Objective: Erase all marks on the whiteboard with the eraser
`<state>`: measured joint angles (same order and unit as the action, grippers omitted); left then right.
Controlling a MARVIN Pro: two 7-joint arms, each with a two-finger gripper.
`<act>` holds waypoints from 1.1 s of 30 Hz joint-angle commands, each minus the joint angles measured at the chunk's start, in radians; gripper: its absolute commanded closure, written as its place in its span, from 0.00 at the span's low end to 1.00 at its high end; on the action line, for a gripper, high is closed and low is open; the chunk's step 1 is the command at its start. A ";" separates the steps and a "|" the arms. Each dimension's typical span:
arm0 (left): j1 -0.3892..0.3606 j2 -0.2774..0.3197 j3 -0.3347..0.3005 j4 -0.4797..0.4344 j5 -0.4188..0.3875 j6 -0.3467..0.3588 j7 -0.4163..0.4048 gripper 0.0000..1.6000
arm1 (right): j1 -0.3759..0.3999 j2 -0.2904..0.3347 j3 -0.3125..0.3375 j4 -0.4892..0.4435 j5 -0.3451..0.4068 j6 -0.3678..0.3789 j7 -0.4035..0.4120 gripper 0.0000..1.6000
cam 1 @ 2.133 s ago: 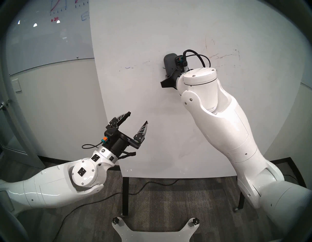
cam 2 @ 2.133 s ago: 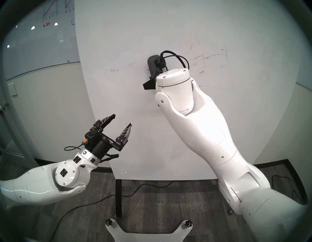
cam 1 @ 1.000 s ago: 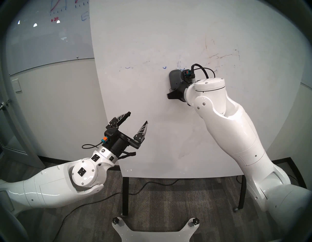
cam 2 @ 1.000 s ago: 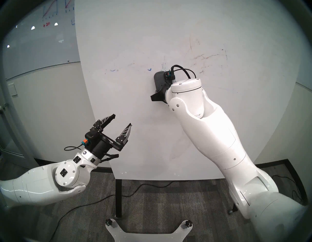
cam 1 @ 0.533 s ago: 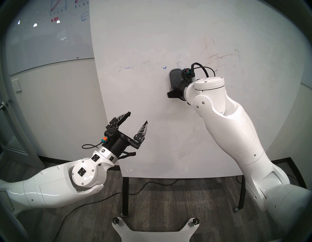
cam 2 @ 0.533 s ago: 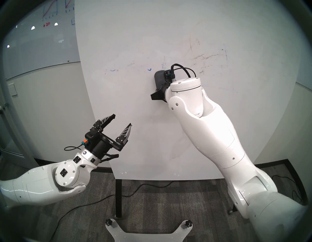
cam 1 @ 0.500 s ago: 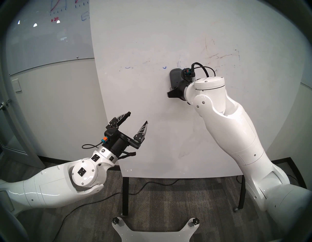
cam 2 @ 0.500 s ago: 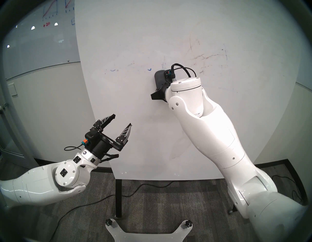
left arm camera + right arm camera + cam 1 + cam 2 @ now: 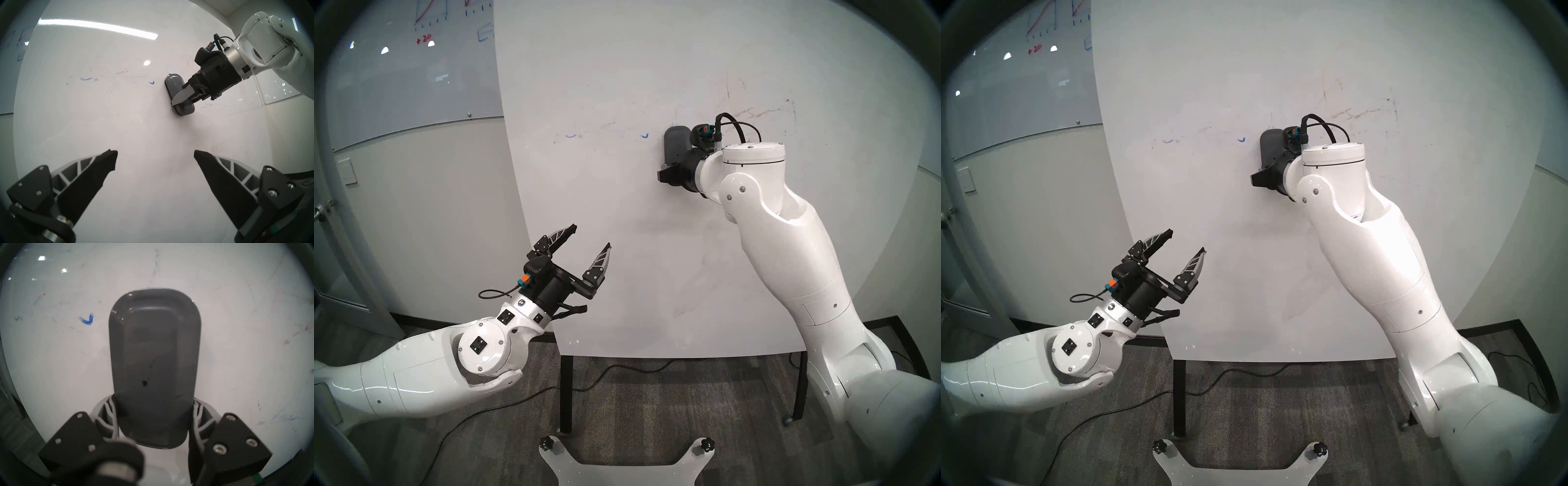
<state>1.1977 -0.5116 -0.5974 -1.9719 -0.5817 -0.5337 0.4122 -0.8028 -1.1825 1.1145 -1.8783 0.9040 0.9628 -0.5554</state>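
The whiteboard (image 9: 619, 68) stands upright in front of me. My right gripper (image 9: 153, 412) is shut on the lower end of the dark grey eraser (image 9: 676, 142), which lies flat against the board, long side upright. Two short blue marks (image 9: 644, 136) (image 9: 571, 136) sit left of the eraser. Faint grey-brown strokes (image 9: 755, 113) lie up and to its right. No whole sailboat shows. The right wrist view shows the nearer blue mark (image 9: 88, 320) just left of the eraser (image 9: 153, 361). My left gripper (image 9: 592, 236) is open and empty, low in front of the board's left part.
A glossy glass panel with red and blue graphs (image 9: 426, 34) hangs on the wall at the left. The board's black legs (image 9: 565, 393) and a black cable (image 9: 619, 370) are on the carpet. My white base plate (image 9: 626, 465) is at the bottom.
My right gripper first slid the eraser down and right, then up and further right. The blue scribbles above the eraser now show only faintly. The left arm has not moved.
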 commanded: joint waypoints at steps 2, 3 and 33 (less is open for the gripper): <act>-0.008 0.000 -0.010 -0.010 0.000 -0.009 0.001 0.00 | 0.025 0.024 0.026 -0.011 0.073 -0.003 -0.014 1.00; -0.008 0.000 -0.010 -0.010 0.000 -0.009 0.001 0.00 | 0.018 0.023 0.018 -0.005 0.082 -0.003 -0.023 1.00; -0.008 0.000 -0.010 -0.010 0.000 -0.009 0.001 0.00 | 0.061 0.035 -0.120 0.052 0.055 -0.004 -0.052 1.00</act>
<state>1.1977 -0.5114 -0.5974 -1.9719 -0.5818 -0.5340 0.4123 -0.7850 -1.1415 1.0106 -1.8429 0.9730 0.9558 -0.6210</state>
